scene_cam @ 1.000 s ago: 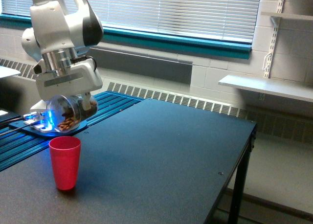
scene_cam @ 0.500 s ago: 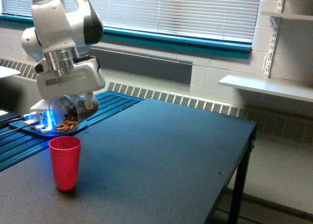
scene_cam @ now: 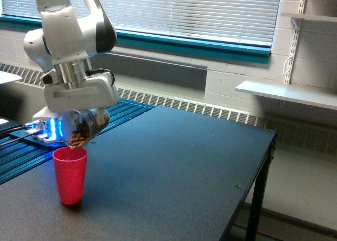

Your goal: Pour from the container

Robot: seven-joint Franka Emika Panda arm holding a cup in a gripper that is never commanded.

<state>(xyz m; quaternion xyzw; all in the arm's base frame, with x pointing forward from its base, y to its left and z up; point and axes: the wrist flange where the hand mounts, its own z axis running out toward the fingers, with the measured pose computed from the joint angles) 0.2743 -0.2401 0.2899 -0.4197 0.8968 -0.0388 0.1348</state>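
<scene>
Gripper (scene_cam: pixel 87 117) clamps container (scene_cam: pixel 82 126), tilted, mouth toward 7 o'clock; we see red cup (scene_cam: pixel 69 174) directly beneath at 6 o'clock.

Above the red cup (scene_cam: pixel 70 175): gripper (scene_cam: pixel 84 122) clamped on the clear container (scene_cam: pixel 83 128), tilted mouth-down toward the cup's rim. Brown pieces (scene_cam: pixel 79 138) piled at the container's lower lip, just over the cup opening. Under the red cup: dark table (scene_cam: pixel 179 167). Behind the red cup: blue-lit arm base (scene_cam: pixel 45 131), then window blinds (scene_cam: pixel 189 12) farther back.
</scene>
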